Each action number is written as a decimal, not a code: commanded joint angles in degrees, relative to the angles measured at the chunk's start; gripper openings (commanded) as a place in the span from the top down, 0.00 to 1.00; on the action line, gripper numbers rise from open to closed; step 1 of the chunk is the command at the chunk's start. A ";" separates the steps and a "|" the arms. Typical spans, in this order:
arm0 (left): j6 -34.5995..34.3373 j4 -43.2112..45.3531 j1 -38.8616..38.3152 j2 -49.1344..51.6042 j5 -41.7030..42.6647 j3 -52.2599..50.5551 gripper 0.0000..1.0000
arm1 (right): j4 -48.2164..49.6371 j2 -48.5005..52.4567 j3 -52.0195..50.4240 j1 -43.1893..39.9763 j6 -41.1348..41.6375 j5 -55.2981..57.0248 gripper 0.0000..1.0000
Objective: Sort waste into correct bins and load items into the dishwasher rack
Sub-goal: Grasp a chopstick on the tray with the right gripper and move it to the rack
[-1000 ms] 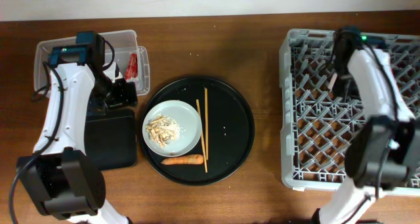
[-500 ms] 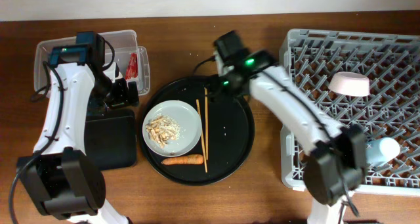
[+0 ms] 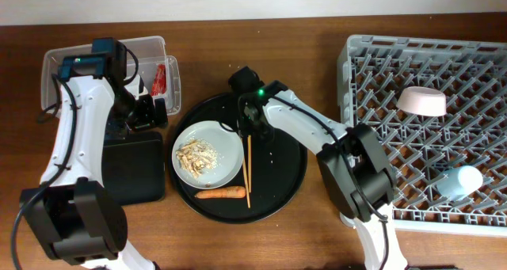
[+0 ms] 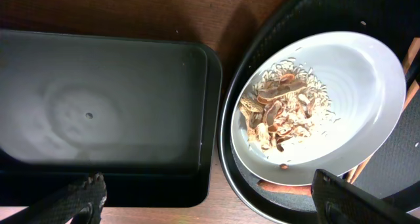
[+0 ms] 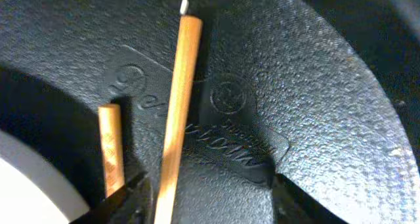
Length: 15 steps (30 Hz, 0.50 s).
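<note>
Work at this moment is on the chopsticks (image 3: 248, 171), which lie side by side on the round black tray (image 3: 281, 163). One end of the pair is directly under the right hand (image 3: 252, 126) and the length runs away from it toward the carrot (image 3: 222, 194). The right hand is partly open and closing, its fingers (image 5: 128, 201) low over the tray. In the wrist view one stick passes just inside one finger, while the second goes under or beside that same finger, so I cannot tell if both are inside the gap. For a good grasp I judge the hand should shift a little sideways toward the plate (image 3: 230, 139) so that both sticks come between the fingers. Then it should go down until the tips nearly touch the tray and close slowly. The sticks are thin and round, so they may roll or cross, and one may slip out. The plate with the food scraps (image 3: 196, 154) is just beside the hand, so the finger must not push its rim. The left hand (image 4: 210, 199) is released and holds nothing; below it are the shallow black tray (image 4: 98, 106) and the plate. The dishwasher rack (image 3: 380, 80), well apart from the right hand, already carries the white bowl (image 3: 421, 101) and the blue cup (image 3: 461, 180).
</note>
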 commanded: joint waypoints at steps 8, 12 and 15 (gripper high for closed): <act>-0.09 -0.04 0.04 -1.46 0.66 0.59 0.01 | -6.12 2.38 -0.63 0.66 5.29 1.95 0.77; -0.09 -0.20 0.04 -1.46 0.66 0.59 0.01 | -6.69 2.36 -0.57 0.46 5.22 2.01 0.91; -0.09 -0.24 0.04 -1.46 0.66 0.61 0.01 | -7.85 1.88 0.17 -0.33 5.05 1.97 0.96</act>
